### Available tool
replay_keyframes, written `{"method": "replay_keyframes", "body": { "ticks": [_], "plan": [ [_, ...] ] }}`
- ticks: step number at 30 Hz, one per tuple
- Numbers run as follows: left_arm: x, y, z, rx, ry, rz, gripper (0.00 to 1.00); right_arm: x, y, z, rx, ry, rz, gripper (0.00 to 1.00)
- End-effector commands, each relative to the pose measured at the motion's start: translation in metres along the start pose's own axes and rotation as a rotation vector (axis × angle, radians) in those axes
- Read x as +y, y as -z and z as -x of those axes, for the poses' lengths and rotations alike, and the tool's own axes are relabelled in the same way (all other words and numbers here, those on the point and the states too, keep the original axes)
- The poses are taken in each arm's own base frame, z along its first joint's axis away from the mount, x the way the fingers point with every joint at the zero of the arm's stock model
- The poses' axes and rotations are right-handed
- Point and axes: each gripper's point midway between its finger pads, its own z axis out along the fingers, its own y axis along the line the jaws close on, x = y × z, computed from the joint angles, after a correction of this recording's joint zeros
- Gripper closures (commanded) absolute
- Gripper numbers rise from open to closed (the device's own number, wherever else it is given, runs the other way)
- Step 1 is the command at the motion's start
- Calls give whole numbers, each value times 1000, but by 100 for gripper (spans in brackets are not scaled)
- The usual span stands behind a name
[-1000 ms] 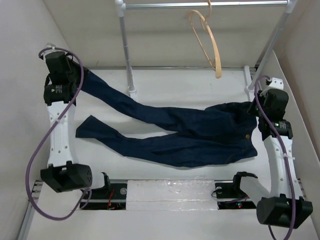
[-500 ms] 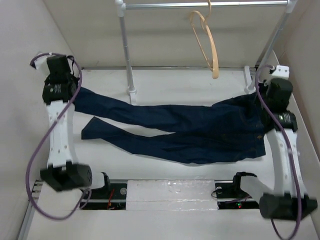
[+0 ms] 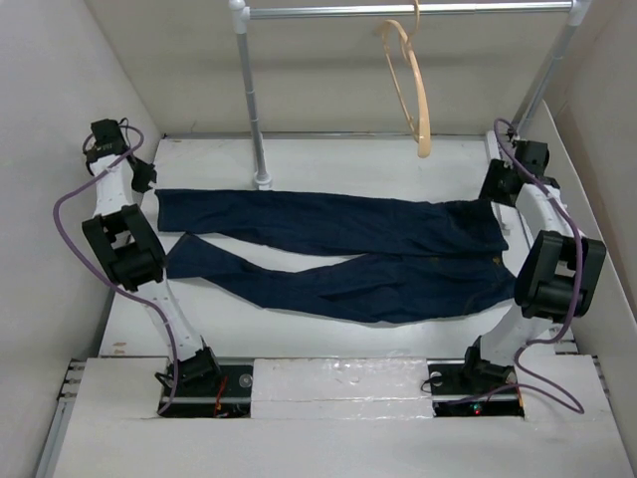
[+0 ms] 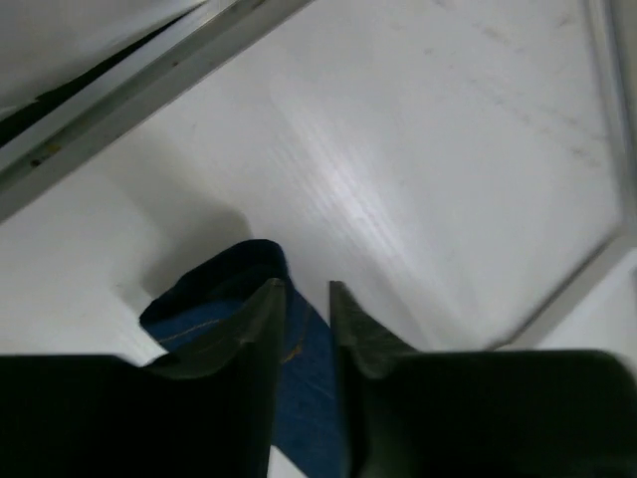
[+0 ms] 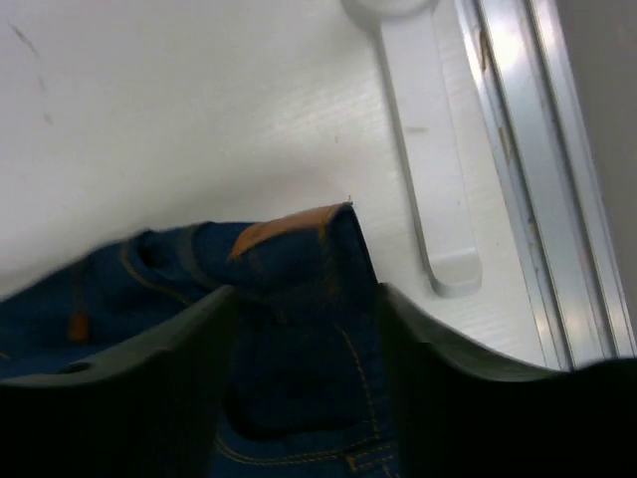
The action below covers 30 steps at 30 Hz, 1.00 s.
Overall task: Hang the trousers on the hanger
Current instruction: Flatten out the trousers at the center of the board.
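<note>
The trousers [image 3: 348, 249] lie flat across the table, legs pointing left and waistband to the right. The hanger [image 3: 408, 85] hangs by its hook from the rail at the back, apart from both arms. My left gripper [image 3: 142, 179] sits at the upper leg's hem; in the left wrist view its jaws [image 4: 307, 289] stand slightly apart over the blue hem [image 4: 214, 299]. My right gripper [image 3: 495, 184] is at the waistband. In the right wrist view its jaws [image 5: 304, 294] stand wide, with the waistband fold [image 5: 299, 329] and its tan patch [image 5: 284, 227] lying between them.
A silver rail [image 3: 398, 10] spans the back on two posts; the left post [image 3: 254, 100] stands just behind the trousers. The rack's white foot [image 5: 428, 149] lies close to my right gripper. White walls close in on both sides.
Both arms have reached outward and down, stretching the trousers straight and laying them flat. Both grippers' jaws have come apart from their earlier grip on the cloth.
</note>
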Motion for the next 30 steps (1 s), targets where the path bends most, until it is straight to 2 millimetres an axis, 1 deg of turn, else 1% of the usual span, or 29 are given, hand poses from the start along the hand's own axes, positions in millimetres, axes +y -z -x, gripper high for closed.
{"method": "replay_keyframes", "body": {
  "ticks": [1, 2, 3, 4, 5, 6, 7, 8, 9, 10, 11, 12, 13, 14, 15, 16, 17, 18, 19, 20, 21, 22, 23, 24, 25, 26, 28, 29, 30],
  "plan": [
    [-56, 44, 26, -76, -31, -209, 76, 27, 21, 52, -149, 41, 69, 31],
    [-59, 45, 18, -58, -52, -212, 69, 37, 27, 47, -148, 69, 79, 27],
    [-58, 53, 17, -65, -58, -215, 65, 41, 37, 46, -164, 78, 77, 22],
    [-52, 51, 7, -62, -67, -196, 59, 46, 64, 61, -255, 83, 75, 20],
    [-49, 55, 4, -71, -69, -203, 38, 49, 69, 47, -252, 79, 80, 17],
    [-55, 71, 5, -102, -74, -231, 32, 61, 80, 46, -286, 90, 109, 16],
    [-56, 72, 5, -111, -76, -245, 30, 69, 91, 50, -334, 92, 130, 16],
    [-58, 76, 6, -115, -78, -253, 30, 74, 116, 55, -387, 102, 150, 19],
    [-58, 81, 7, -117, -77, -253, 30, 87, 123, 46, -386, 131, 187, 44],
    [-54, 85, 6, -111, -80, -236, 30, 91, 131, 37, -377, 148, 203, 57],
    [-54, 88, -1, -104, -91, -228, 33, 96, 150, 36, -404, 164, 230, 78],
    [-54, 107, -5, -122, -99, -240, 41, 110, 155, 19, -373, 196, 317, 100],
    [-31, 100, -25, -89, -94, -188, 50, 125, 163, 2, -346, 238, 376, 100],
    [-21, 101, -37, -80, -96, -182, 67, 134, 170, -9, -336, 274, 414, 100],
    [-15, 128, -41, -120, -99, -213, 76, 143, 189, -19, -352, 304, 473, 100],
    [17, 114, -69, -82, -101, -138, 81, 160, 190, -51, -305, 355, 541, 100],
    [32, 114, -84, -73, -114, -112, 81, 166, 194, -65, -291, 376, 573, 100],
    [41, 129, -91, -94, -117, -120, 79, 168, 207, -75, -293, 392, 604, 100],
    [73, 118, -121, -39, -135, -27, 77, 169, 205, -95, -251, 414, 624, 100],
    [84, 118, -136, -17, -143, -1, 70, 179, 213, -108, -247, 448, 667, 98],
    [96, 128, -142, -34, -126, 16, 66, 177, 215, -116, -229, 461, 668, 92],
    [117, 123, -168, 22, -84, 56, 60, 177, 222, -120, -235, 469, 679, 88],
    [133, 124, -170, 21, -20, 66, 45, 179, 226, -127, -233, 521, 700, 80],
    [139, 134, -168, -10, 41, 36, 44, 181, 229, -134, -222, 545, 722, 69],
    [153, 132, -183, 36, 99, 42, 44, 178, 234, -142, -202, 563, 731, 66],
    [166, 130, -185, 49, 188, 72, 44, 180, 241, -151, -190, 584, 764, 62],
    [171, 130, -189, 62, 218, 91, 44, 182, 244, -161, -174, 597, 787, 60],
    [171, 128, -191, 69, 277, 94, 45, 182, 249, -162, -187, 592, 801, 60],
    [175, 127, -189, 71, 329, 98, 46, 183, 249, -169, -177, 599, 814, 59]
  ]
}}
